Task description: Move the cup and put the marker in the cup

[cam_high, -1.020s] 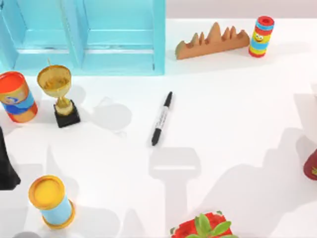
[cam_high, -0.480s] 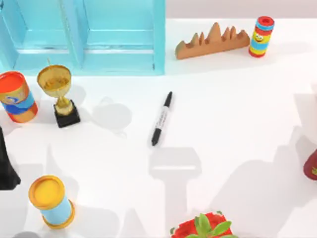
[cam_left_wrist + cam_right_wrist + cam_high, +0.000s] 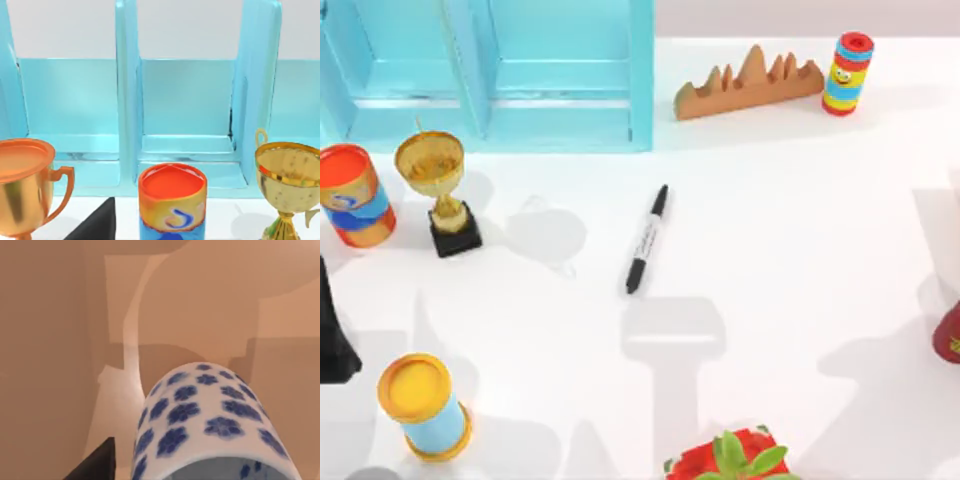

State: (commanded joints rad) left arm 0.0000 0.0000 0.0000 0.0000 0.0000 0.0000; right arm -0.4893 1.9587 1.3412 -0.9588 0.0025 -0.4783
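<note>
A white table [image 3: 800,200] is carrying a slim black marker [image 3: 646,240] lying near its middle, with a turquoise shelf unit [image 3: 500,75] along its far edge. The right wrist view is showing the blue-flowered white porcelain cup [image 3: 210,425] close against a tan surface; whether either gripper is clamping, I cannot tell.

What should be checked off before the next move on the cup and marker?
1. Cup in front of the right wrist camera, close up: ok.
2. Cup secured in the right arm's fingers: cannot tell.
3. Marker lying flat on the table, apart from other things: ok.
4. Marker in the cup: not ok, not yet done.
5. Bare table beside the marker to set the cup on: ok.
6. Left arm away from the marker, its camera facing the orange-topped can and the blue shelf: ok.
</note>
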